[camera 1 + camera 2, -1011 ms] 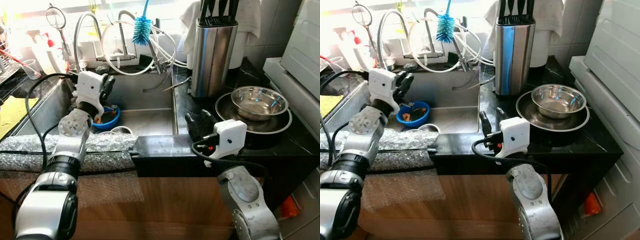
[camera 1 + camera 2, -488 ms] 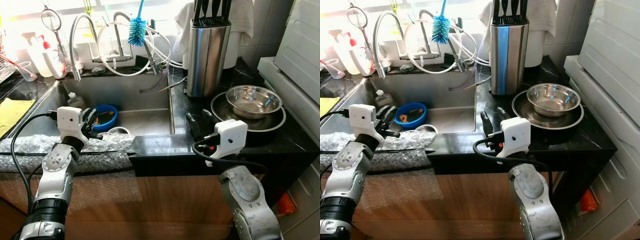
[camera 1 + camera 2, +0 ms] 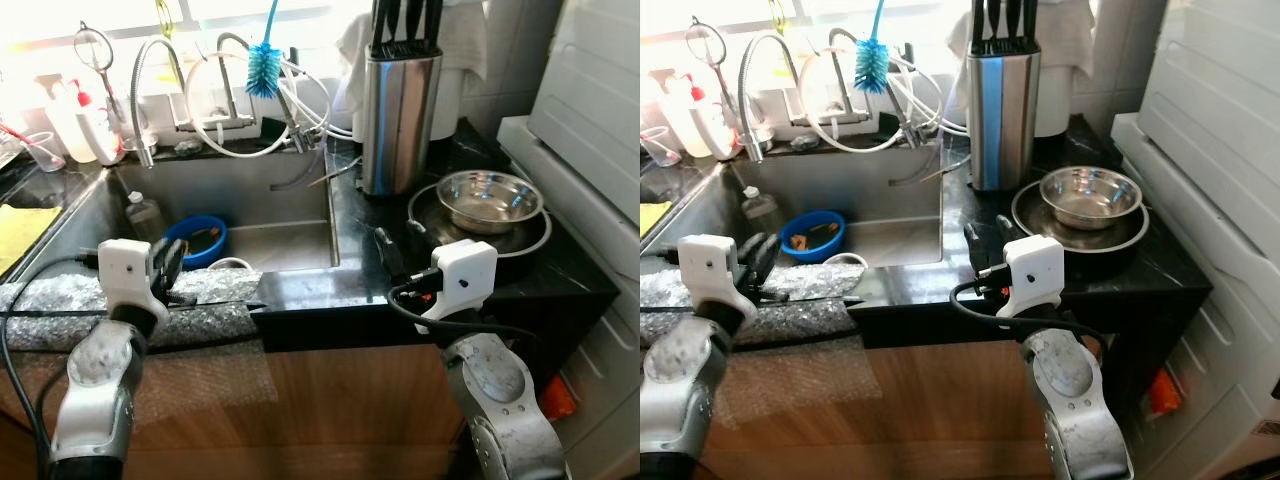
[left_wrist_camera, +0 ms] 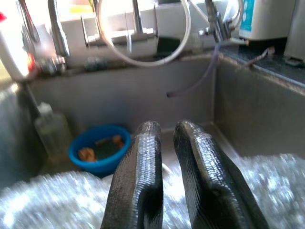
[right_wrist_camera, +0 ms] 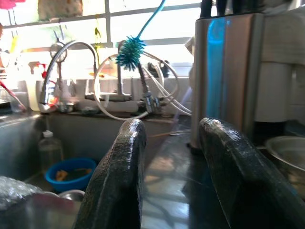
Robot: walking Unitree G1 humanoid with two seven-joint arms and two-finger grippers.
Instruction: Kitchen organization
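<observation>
Black stone counter [image 3: 560, 285] ran across the right of the frame and met a steel sink [image 3: 290, 190] at centre left, with a bright window washing out the upper left. Bubble wrap [image 3: 60, 300] padded the sink's front edge.

Low on the left, the left gripper [image 3: 172, 270] hovered over that padding, its two black fingers [image 4: 143, 176] nearly closed with only a thin gap, grasping nothing. Low at centre right, the right gripper [image 3: 395, 245] rested above the counter edge, fingers [image 5: 119, 176] parted and empty.

Inside the sink, just beyond the left gripper, sat a blue bowl [image 3: 196, 238] holding scraps, with a small plastic bottle [image 3: 144, 215] beside it. At the right, a steel bowl [image 3: 489, 198] sat in a wider dark pan [image 3: 540, 240], next to a tall steel knife block [image 3: 397, 118]. A blue bottle brush [image 3: 264, 62] stood among the faucets [image 3: 145, 100] and looped hoses.

The blue bowl looked like the likeliest next item, though that was a guess. Doing this well would mean spreading the left fingers first, reaching over the padded edge, and pinching the rim while keeping the bowl level so the scraps stayed inside.
</observation>
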